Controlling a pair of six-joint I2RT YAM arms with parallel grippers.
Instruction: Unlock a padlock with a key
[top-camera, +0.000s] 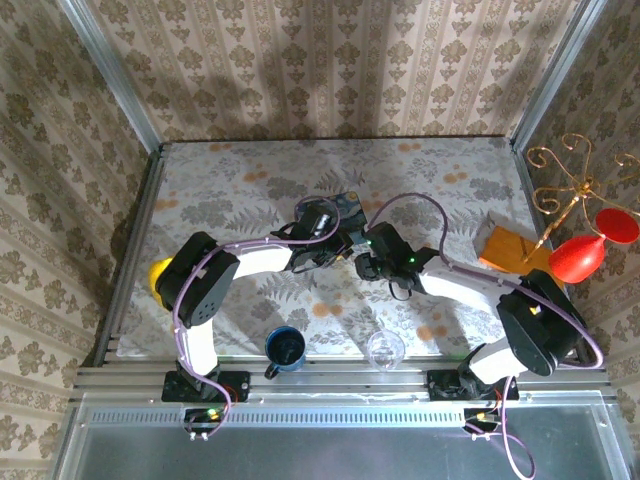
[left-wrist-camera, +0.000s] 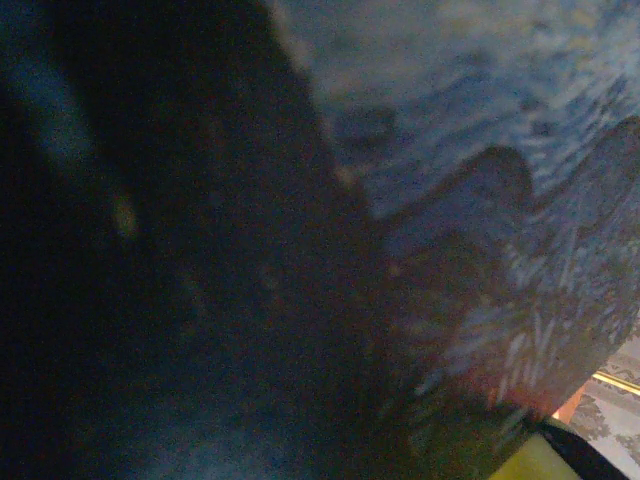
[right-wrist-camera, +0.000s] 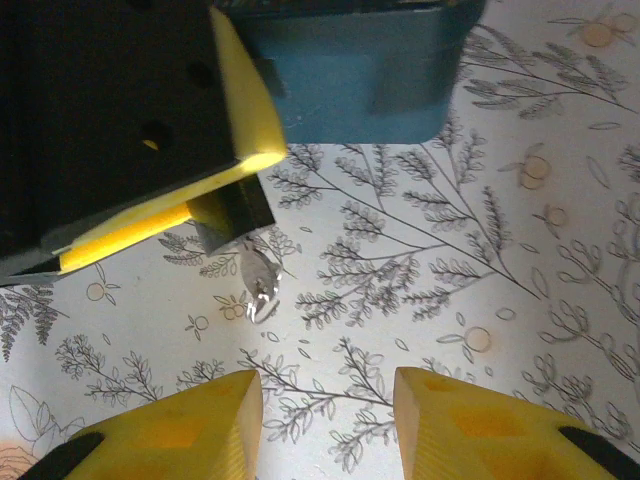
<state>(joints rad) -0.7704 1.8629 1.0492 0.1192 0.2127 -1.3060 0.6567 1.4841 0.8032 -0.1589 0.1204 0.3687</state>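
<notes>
In the right wrist view the padlock (right-wrist-camera: 231, 210), a small dark block, is pinched under the yellow pads of my left gripper (right-wrist-camera: 215, 205). The key (right-wrist-camera: 258, 282), thin and shiny, sticks down out of the padlock's lower end above the patterned cloth. My right gripper (right-wrist-camera: 328, 420) is open, its yellow fingertips (right-wrist-camera: 190, 425) just short of the key with only cloth between them. From above, the left gripper (top-camera: 335, 246) and right gripper (top-camera: 361, 263) meet at mid-table. The left wrist view is dark and blurred against the blue painted tin (left-wrist-camera: 500, 150).
The blue tin (top-camera: 345, 206) lies just behind both grippers, also seen as the blue tin (right-wrist-camera: 360, 70). A blue mug (top-camera: 285, 348) and a clear glass cup (top-camera: 385, 349) stand at the near edge. An orange block (top-camera: 505, 248) and red ornaments (top-camera: 577, 258) sit at right.
</notes>
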